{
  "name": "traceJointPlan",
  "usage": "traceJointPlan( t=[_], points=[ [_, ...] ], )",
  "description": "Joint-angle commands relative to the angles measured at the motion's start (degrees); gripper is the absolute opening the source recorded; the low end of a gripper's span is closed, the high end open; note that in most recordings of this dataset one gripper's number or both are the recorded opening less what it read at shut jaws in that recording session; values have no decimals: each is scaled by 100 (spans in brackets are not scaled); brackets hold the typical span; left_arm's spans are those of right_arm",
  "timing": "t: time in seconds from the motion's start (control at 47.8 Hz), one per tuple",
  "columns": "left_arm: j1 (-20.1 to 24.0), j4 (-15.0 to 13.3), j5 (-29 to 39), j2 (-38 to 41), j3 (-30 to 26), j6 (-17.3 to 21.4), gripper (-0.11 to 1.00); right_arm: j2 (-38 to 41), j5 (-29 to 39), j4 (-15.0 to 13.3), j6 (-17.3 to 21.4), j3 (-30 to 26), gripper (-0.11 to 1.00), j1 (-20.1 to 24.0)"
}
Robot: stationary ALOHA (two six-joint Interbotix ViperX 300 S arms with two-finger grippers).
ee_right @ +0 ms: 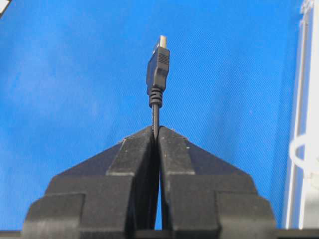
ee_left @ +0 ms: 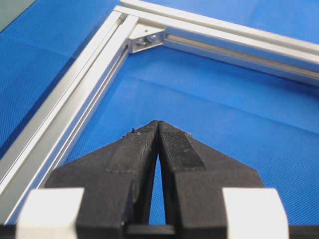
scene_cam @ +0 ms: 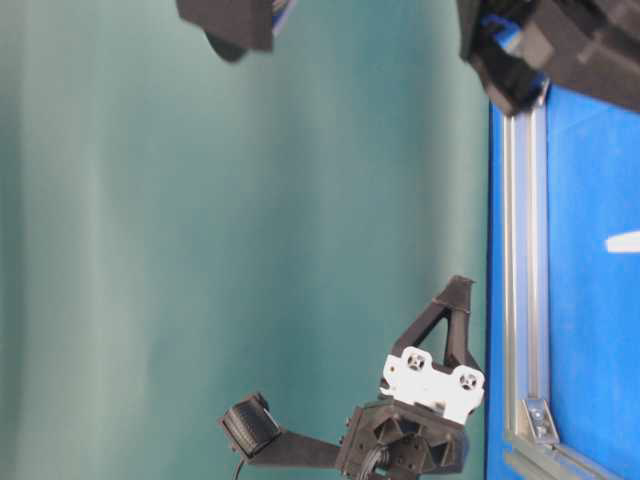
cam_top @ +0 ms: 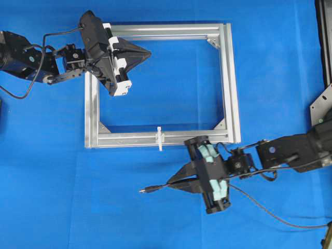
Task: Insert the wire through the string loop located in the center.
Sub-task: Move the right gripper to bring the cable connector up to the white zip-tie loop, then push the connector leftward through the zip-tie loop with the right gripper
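The right tool (cam_top: 171, 181) is clenched on the wire (cam_top: 155, 188), pinching it a short way behind the plug. In the right wrist view the two fingers (ee_right: 134, 159) meet around the thin black cable, and the plug (ee_right: 158, 64) stands out beyond the fingertips with its small metallic tip leading. In the overhead view the plug points toward the left of the picture, over the blue worktop (cam_top: 52, 181) and outside the aluminium frame (cam_top: 231, 78), below its near bar. The rest of the wire trails from behind the tool toward the lower right corner of that view.

The string loop (cam_top: 160, 138) sits on the middle of that near bar, white and thin, crossing the bar. It lies above the plug in the overhead view, near but clearly apart from it. In the right wrist view it shows as a pale blurred ring at the right edge (ee_right: 299, 152), to the side of the plug's line.

The left tool (cam_top: 149, 52) is clenched on nothing, its fingers (ee_left: 174, 144) pressed together, positioned inside the frame's upper left corner.
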Motion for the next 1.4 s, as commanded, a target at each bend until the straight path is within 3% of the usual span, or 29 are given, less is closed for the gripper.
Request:
traceJointPlan(
  t=[0.0, 0.419, 0.649, 1.381],
  points=[
    [0, 9, -62, -202, -35, 9, 0, -308, -35, 9, 9, 123, -3, 26],
    [0, 9, -62, -202, -35, 9, 0, -993, -97, 9, 9, 1099, -3, 18],
    [0, 9, -62, -202, -35, 9, 0, -1002, -149, 9, 0, 1125, -3, -105],
    [-9, 26, -70, -202, -26, 9, 0, -1063, -211, -9, -149, 1248, -3, -1195]
  ],
)
